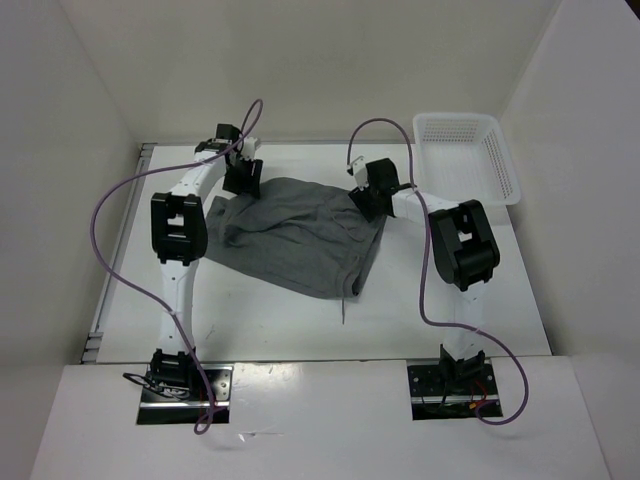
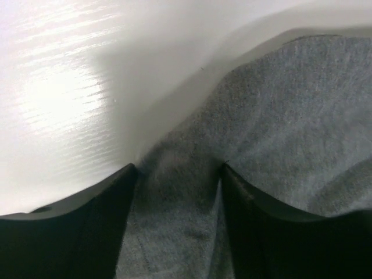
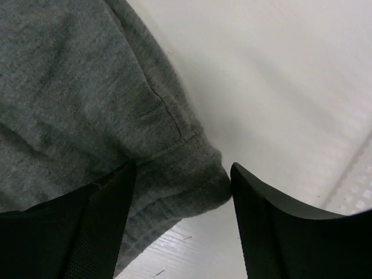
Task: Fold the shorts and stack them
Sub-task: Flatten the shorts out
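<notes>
The grey shorts [image 1: 300,238] lie spread and rumpled on the white table, with a thin dark drawstring [image 1: 344,306] trailing off their near edge. My left gripper [image 1: 243,180] is down at the far left corner of the shorts. In the left wrist view its jaws [image 2: 179,192] stand open with grey fabric [image 2: 279,116] lying between the fingers [image 2: 87,226]. My right gripper [image 1: 368,202] is down at the far right corner. In the right wrist view it [image 3: 183,197] is open astride a hemmed corner of the shorts [image 3: 174,168], which stops just short of the right finger [image 3: 279,232].
A white perforated basket [image 1: 500,165] stands at the back right of the table, behind my right arm. White walls enclose the table on the left, back and right. Purple cables loop over both arms.
</notes>
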You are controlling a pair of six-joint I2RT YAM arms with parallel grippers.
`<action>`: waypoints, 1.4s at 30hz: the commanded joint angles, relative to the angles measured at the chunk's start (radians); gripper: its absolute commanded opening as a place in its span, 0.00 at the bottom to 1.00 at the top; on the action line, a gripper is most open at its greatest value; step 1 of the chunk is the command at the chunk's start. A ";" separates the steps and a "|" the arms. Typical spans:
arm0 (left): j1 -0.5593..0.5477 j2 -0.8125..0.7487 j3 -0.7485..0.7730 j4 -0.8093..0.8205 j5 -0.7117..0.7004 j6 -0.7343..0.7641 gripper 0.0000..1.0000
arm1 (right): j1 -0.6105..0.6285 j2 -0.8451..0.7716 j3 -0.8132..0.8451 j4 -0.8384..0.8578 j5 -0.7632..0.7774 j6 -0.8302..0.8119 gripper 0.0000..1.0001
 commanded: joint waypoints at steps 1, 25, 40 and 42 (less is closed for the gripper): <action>-0.013 0.091 0.013 -0.081 0.055 0.002 0.65 | -0.001 0.037 -0.021 0.044 0.015 -0.069 0.71; -0.064 -0.337 -0.089 0.253 -0.342 0.002 0.00 | -0.001 -0.067 -0.034 0.087 0.125 -0.133 0.00; 0.005 -0.151 0.058 0.162 -0.351 0.002 1.00 | 0.030 -0.044 0.148 0.107 0.191 -0.070 0.97; 0.040 -0.199 0.022 0.136 -0.351 0.002 1.00 | 0.030 -0.093 0.118 0.096 0.201 -0.070 0.97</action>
